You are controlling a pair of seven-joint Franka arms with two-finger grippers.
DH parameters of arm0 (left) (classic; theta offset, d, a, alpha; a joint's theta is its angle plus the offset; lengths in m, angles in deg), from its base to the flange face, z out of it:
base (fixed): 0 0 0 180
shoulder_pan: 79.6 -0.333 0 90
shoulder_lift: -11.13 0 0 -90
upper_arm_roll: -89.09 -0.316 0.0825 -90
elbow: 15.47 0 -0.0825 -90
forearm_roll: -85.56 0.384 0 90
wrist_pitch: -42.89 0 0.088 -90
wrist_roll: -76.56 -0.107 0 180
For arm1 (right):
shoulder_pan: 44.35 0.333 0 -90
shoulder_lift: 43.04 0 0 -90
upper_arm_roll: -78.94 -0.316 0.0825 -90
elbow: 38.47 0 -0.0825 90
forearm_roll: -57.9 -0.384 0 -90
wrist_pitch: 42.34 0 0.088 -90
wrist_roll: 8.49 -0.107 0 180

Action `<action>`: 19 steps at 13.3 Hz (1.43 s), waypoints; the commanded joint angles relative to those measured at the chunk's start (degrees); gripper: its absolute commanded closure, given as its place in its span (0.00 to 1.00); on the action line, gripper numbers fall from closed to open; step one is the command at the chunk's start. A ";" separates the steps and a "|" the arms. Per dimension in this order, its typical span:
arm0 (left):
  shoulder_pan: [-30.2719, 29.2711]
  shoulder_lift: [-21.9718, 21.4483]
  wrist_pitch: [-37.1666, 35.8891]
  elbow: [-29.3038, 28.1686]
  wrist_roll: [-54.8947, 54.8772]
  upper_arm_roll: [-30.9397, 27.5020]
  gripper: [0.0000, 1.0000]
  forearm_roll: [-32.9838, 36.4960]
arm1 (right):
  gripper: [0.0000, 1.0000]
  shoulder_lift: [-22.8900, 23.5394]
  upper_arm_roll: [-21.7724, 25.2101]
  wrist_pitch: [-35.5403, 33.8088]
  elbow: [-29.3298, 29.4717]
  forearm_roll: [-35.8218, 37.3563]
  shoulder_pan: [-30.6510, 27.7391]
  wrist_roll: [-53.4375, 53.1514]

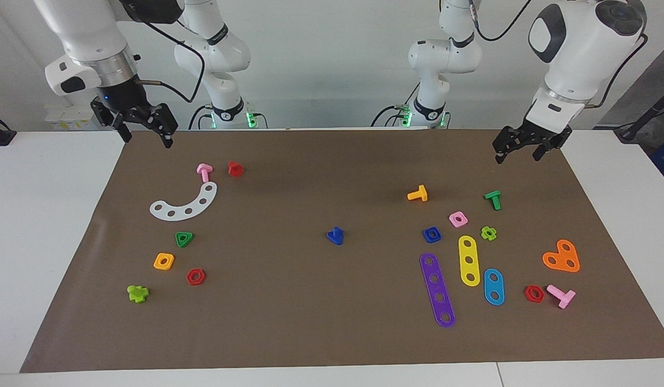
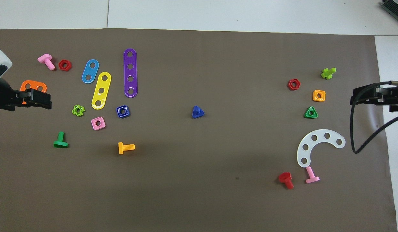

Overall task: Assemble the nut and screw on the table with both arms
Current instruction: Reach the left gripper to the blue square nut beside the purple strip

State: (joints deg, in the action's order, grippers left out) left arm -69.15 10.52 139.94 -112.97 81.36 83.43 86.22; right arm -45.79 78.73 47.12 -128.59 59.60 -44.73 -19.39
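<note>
Two grippers hang above the table (image 1: 58, 226), each apparently empty. The right gripper (image 1: 144, 134) is raised over the mat's corner at the right arm's end, fingers spread wide. The screw (image 1: 336, 235) stands head-down at mid-mat, shaft up. The nut (image 1: 432, 234) lies flat toward the left arm's end, beside the pink square nut (image 1: 458, 219). The left gripper (image 1: 517, 150) hangs over that end's mat edge, jaws parted.

A plain white wall (image 1: 332, 64) fills the top of the facing view; cables (image 1: 388, 115) trail along its base beside green indicator lights (image 1: 250, 118).
</note>
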 commanded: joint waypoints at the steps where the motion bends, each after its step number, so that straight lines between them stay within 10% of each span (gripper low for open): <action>1: 3.17 0.77 4.19 -3.84 6.78 -0.50 0.01 -0.48 | 0.00 0.11 -0.67 -0.86 0.11 -0.73 -0.76 1.23; 19: 7.91 20.02 30.03 -8.14 27.18 -0.50 0.16 -1.18 | 0.00 -1.12 -0.76 -0.86 -2.00 -0.91 -0.76 1.23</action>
State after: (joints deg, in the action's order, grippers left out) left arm -62.58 29.82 169.07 -121.37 105.73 83.37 85.96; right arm -45.67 78.50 46.76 -129.31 59.51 -44.71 -19.39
